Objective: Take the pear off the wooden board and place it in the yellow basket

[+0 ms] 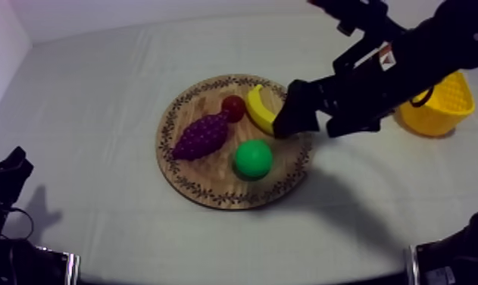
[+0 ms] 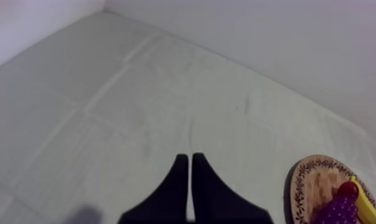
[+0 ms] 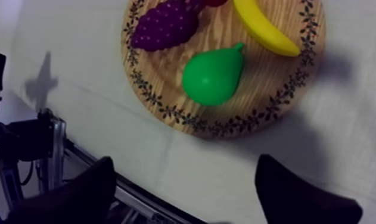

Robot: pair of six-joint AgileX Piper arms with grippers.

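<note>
Pear (image 1: pixel 254 159) lies near-right on the wooden board (image 1: pixel 211 180); right gripper (image 1: pixel 287 123) hangs above the board's right side, jaws spread wide; left gripper (image 2: pixel 187 157) rests at near left, jaws together on nothing.

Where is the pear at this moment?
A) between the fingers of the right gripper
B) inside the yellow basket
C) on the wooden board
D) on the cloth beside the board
C: the pear lies on the wooden board, and the open right gripper holds nothing.
</note>
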